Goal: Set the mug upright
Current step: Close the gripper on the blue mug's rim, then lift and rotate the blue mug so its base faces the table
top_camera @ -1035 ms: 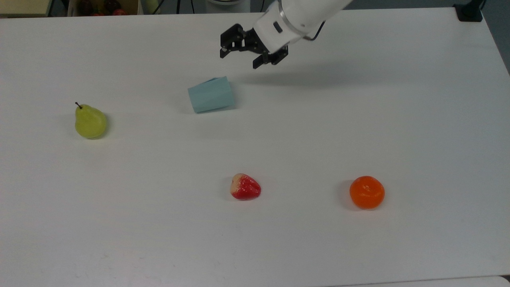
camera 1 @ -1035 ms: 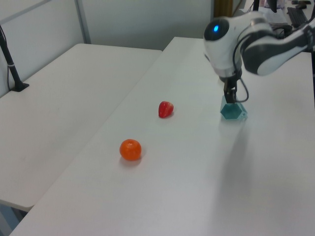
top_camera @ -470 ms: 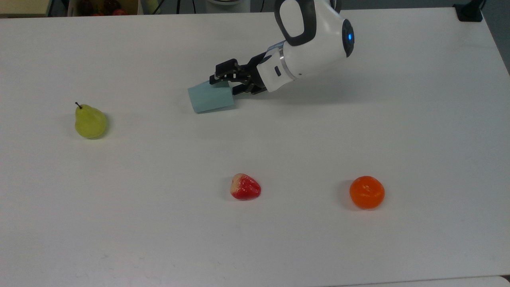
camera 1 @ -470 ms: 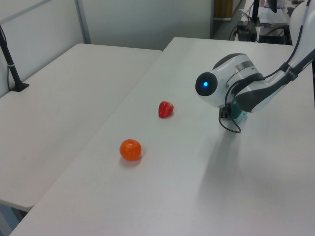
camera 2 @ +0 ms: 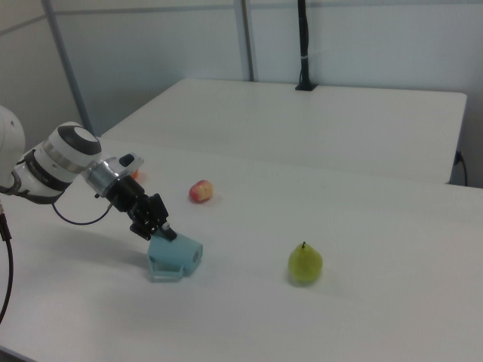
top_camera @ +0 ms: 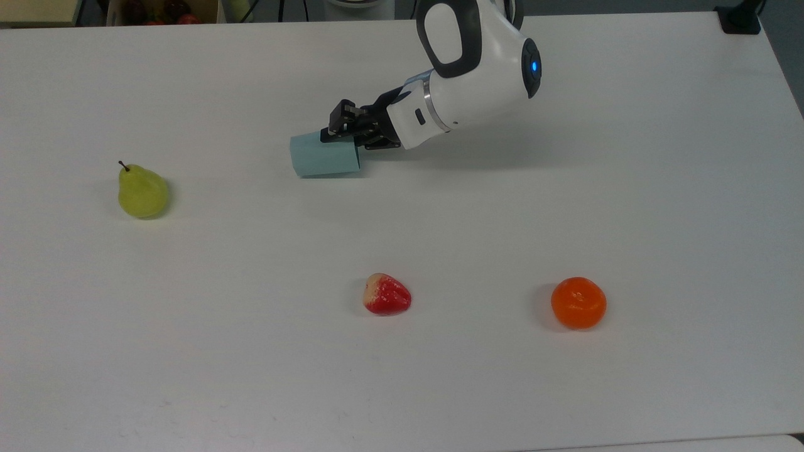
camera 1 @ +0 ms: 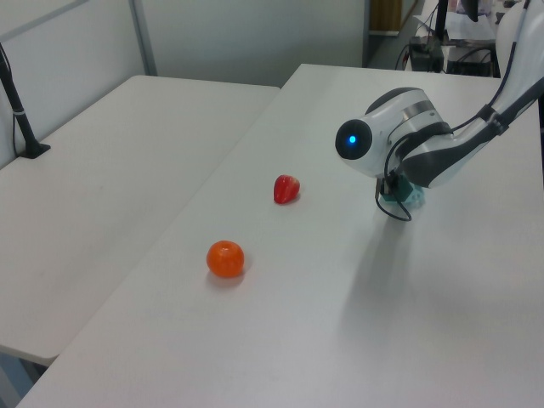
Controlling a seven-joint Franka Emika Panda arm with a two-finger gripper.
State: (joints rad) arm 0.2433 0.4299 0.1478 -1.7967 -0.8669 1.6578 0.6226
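Right view: jaws closing on the wide rim of the mug (camera 2: 175,256), which lies sideways.

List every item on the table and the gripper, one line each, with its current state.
mug: on its side, gripper at its wide end.
gripper: at the mug's rim.
pear: standing, stem up, untouched.
strawberry: lying on the table, untouched.
orange: resting on the table, untouched.

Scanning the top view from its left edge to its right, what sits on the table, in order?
Pear → mug, lying on its side → strawberry → orange.
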